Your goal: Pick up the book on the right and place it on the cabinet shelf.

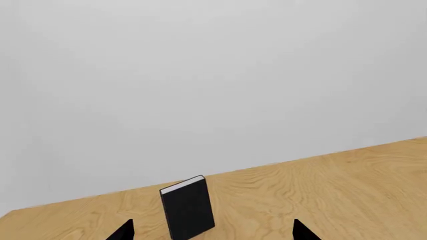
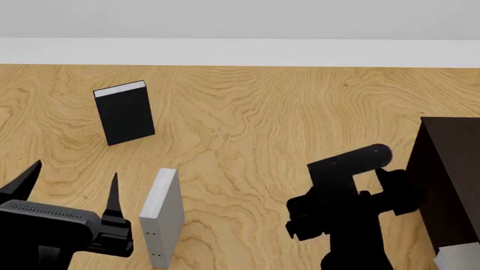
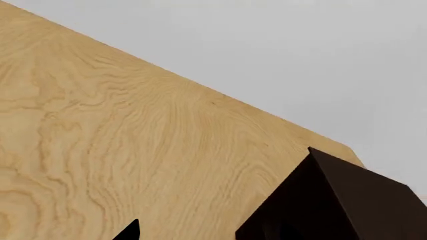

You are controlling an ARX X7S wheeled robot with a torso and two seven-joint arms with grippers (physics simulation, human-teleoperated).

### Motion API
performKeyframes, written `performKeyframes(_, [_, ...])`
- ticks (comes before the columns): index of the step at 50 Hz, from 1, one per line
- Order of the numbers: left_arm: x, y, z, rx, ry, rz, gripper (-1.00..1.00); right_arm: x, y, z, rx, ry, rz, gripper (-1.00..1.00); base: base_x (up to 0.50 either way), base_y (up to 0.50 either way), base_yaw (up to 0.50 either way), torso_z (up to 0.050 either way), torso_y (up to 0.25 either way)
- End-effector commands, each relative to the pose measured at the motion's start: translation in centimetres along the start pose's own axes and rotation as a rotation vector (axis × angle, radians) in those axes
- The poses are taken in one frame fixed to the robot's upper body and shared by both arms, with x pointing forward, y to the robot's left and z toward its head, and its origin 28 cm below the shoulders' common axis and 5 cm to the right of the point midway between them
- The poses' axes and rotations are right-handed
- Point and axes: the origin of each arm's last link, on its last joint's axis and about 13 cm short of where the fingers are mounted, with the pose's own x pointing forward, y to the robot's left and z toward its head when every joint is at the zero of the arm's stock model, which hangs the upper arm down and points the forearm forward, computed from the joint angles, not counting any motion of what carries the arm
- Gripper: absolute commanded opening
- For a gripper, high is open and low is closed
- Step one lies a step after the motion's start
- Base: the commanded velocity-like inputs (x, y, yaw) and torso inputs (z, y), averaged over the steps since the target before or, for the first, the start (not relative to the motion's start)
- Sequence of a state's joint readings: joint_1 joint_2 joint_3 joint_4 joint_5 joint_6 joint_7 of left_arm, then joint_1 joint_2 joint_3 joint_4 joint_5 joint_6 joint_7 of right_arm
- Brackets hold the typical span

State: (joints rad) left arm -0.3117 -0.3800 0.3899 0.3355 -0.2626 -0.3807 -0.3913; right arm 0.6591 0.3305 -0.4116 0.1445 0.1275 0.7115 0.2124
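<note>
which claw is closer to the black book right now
Left. The left claw sits in front of the black book, open and pointed toward it with bare table between. The right claw is hidden behind its arm beside the cabinet, far across the table.

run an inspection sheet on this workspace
surface: light wood-grain table, bare between items
job's things: thick light-grey hardback book upright, untouched; very dark brown boxy cabinet at right, shelf board not visible
clutter: black book with white page edges upright, farther back; light-grey piece by the cabinet, cut off
grippers: left gripper open, empty, beside the grey book; right gripper looks open, empty, near the cabinet
cables: nothing seen
surroundings: plain pale wall
</note>
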Motion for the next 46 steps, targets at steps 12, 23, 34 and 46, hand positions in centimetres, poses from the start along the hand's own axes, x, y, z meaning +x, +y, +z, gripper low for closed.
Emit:
performKeyframes(12, [-1.5,-0.3,1.1,-0.046,-0.039,-0.033,1.00,-6.4,-1.8,1.7,0.123,-0.157,-0.049,1.00,0.00,0.00,0.00,0.000,0.000])
performKeyframes(23, [-1.5,-0.1,1.3,-0.059,-0.052,-0.027,1.00,-8.9,-2.6,2.6,0.138,-0.223,-0.069,1.00,0.00,0.00,0.00,0.000,0.000])
performKeyframes(34, [-1.7,0.1,1.8,-0.086,-0.071,-0.021,1.00,-11.7,-2.9,4.5,0.127,-0.320,-0.099,1.00,0.00,0.00,0.00,0.000,0.000])
performKeyframes(46, [-1.8,0.2,2.1,-0.097,-0.082,-0.012,1.00,-13.2,-2.9,5.5,0.116,-0.376,-0.115,1.00,0.00,0.00,0.00,0.000,0.000])
